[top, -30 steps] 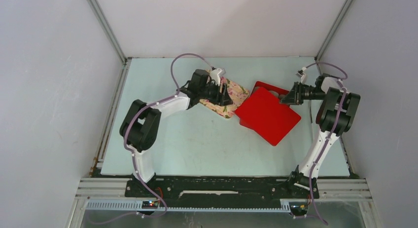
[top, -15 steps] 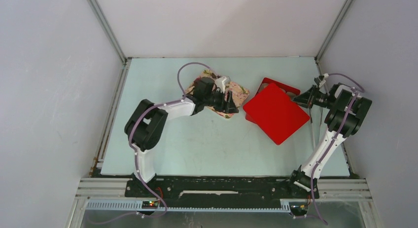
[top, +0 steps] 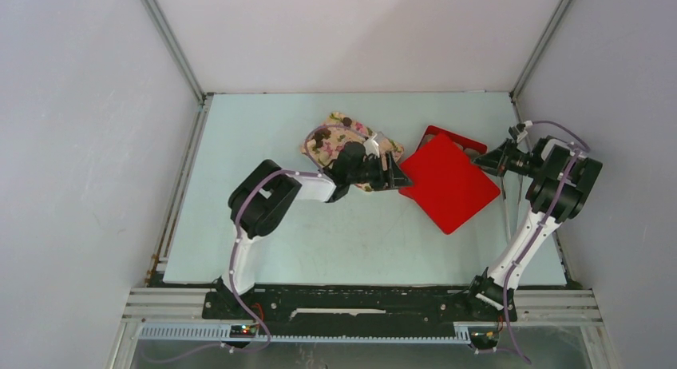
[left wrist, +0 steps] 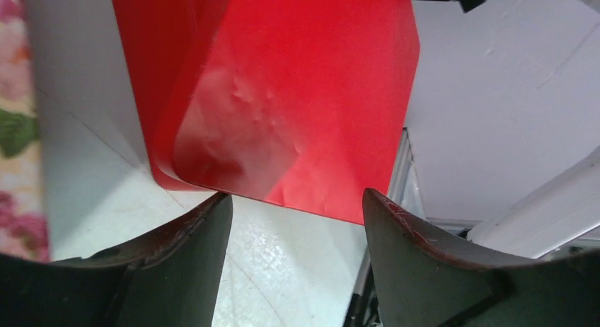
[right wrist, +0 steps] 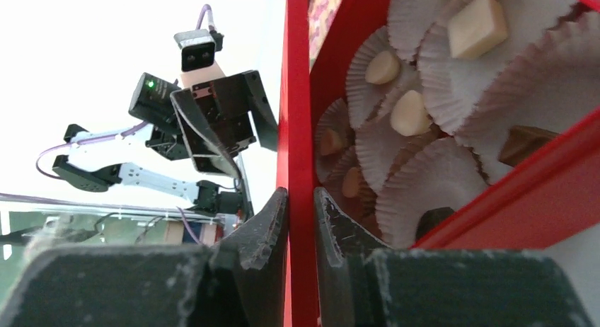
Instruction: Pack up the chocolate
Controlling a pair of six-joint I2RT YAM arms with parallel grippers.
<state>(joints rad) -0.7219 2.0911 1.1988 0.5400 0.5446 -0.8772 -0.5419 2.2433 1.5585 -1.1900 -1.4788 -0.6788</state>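
Observation:
The chocolate point(right wrist: 410, 113) lies as pale cream and dark brown lumps in white paper cups point(right wrist: 424, 178) inside a red box point(right wrist: 523, 189); the box's far rim shows in the top view point(top: 447, 136). A flat red lid point(top: 447, 184) leans over the box. My right gripper point(right wrist: 300, 199) is shut on the lid's edge point(right wrist: 297, 93), at the lid's right side in the top view point(top: 484, 159). My left gripper point(top: 397, 176) is open and empty at the lid's left corner, with the lid point(left wrist: 304, 93) just beyond its fingertips point(left wrist: 212, 214).
A flower-print tray point(top: 343, 137) lies behind the left gripper, with a few dark lumps on it; its edge shows in the left wrist view point(left wrist: 18, 129). The enclosure's right wall and frame post point(top: 551, 29) stand close behind the right arm.
My left gripper has moved right, from over the flower-print tray to the lid's left corner. My right gripper shifted the lid slightly right.

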